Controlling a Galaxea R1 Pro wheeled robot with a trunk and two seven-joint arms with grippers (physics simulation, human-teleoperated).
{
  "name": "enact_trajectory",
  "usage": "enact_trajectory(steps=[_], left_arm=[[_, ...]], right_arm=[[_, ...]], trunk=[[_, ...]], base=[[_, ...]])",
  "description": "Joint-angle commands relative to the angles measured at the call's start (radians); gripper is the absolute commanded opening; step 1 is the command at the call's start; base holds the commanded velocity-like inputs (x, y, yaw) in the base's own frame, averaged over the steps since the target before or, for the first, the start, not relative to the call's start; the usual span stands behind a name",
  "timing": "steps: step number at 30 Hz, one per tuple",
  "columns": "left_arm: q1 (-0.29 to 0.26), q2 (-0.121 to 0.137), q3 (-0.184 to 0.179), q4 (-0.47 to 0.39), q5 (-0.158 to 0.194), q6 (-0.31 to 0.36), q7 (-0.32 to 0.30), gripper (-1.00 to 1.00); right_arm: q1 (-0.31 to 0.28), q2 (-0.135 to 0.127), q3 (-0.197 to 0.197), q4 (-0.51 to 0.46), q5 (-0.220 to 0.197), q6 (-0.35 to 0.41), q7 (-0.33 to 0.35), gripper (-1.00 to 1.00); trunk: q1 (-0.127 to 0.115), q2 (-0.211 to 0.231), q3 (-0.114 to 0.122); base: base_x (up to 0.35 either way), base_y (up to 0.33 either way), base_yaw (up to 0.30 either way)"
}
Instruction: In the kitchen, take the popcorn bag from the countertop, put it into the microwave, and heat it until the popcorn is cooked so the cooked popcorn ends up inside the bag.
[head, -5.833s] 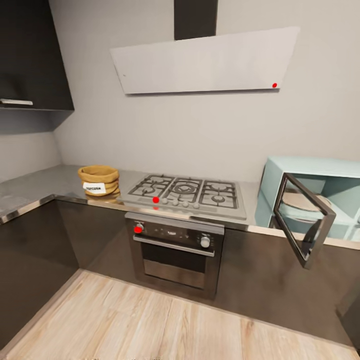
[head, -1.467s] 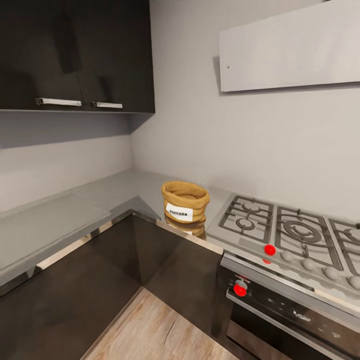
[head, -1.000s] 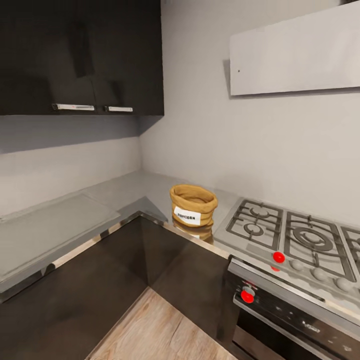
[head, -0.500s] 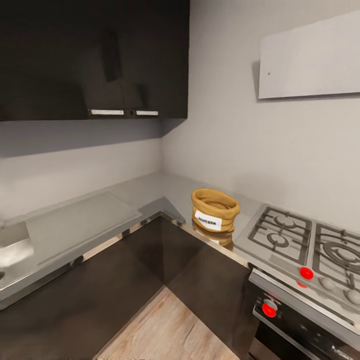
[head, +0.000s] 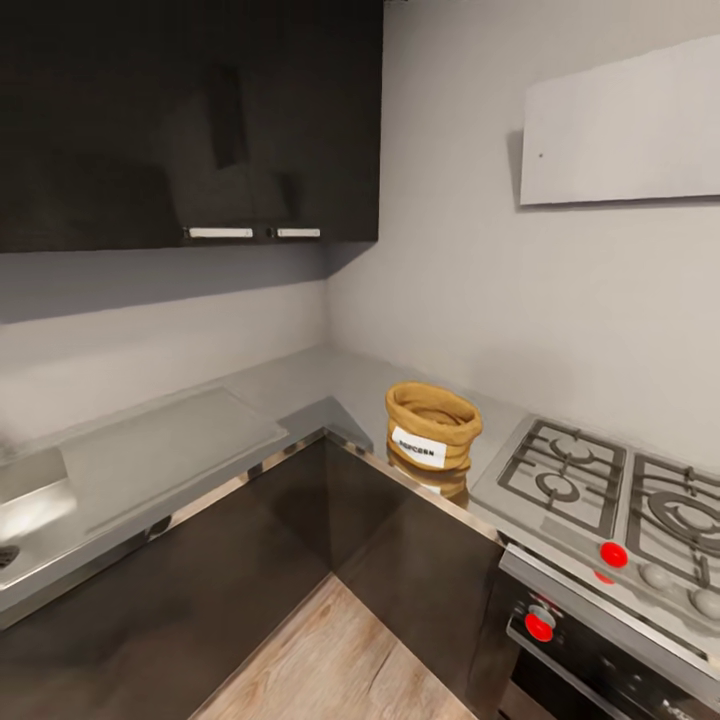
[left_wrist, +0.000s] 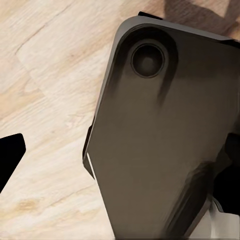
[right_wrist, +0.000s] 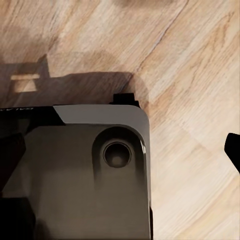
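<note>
Wrist views face the wood floor; each tool is open and empty.

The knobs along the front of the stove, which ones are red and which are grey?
On the hob's front strip, the knob nearest the popcorn bag is red; those beside it, away from the bag, are grey. The oven knob below is red too.

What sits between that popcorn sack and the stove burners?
Nothing: in the head view the popcorn bag stands on bare steel countertop beside the gas hob.
</note>
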Motion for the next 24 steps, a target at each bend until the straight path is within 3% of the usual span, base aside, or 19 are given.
enact_trajectory(steps=[1, 24], left_arm=[[0.000, 0.000, 0.001, -0.002, 0.004, -0.002, 0.003, 1.00], [0.000, 0.001, 0.000, -0.002, 0.004, -0.002, 0.003, 1.00]], right_arm=[[-0.001, -0.001, -0.009, 0.003, 0.009, -0.005, 0.002, 1.00], [-0.001, 0.002, -0.008, 0.003, 0.010, 0.005, 0.002, 1.00]], trunk=[[-0.004, 0.007, 0.002], [-0.088, 0.161, 0.070]], base=[[0.000, 0.000, 0.000], [0.000, 0.000, 0.000]])
